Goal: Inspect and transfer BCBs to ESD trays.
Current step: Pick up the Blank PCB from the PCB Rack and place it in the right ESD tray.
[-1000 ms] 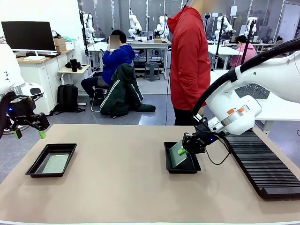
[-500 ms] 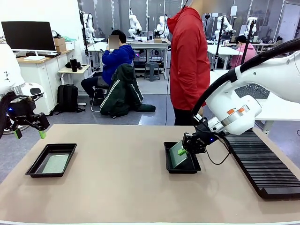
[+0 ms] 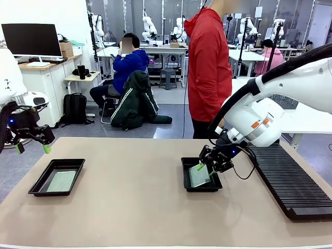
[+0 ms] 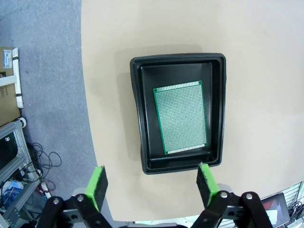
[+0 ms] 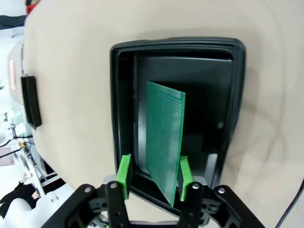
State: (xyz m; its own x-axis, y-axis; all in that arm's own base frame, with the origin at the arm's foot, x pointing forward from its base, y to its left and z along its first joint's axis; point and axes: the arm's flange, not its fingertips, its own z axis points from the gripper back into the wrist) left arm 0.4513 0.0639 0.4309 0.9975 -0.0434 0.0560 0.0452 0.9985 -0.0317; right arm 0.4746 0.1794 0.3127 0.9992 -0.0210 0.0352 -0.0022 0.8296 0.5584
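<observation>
One green BCB (image 4: 180,117) lies flat in the left tray (image 4: 137,114); another (image 5: 163,142) stands tilted in the right tray (image 5: 237,95).

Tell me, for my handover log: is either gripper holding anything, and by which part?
The right gripper is releasing a BCB. The left gripper holds nothing.

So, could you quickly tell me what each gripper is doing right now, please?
Left gripper: open, holding nothing, above the left ESD tray with a BCB lying flat in it.
Right gripper: opening, releasing a tilted BCB over the right ESD tray.
</observation>
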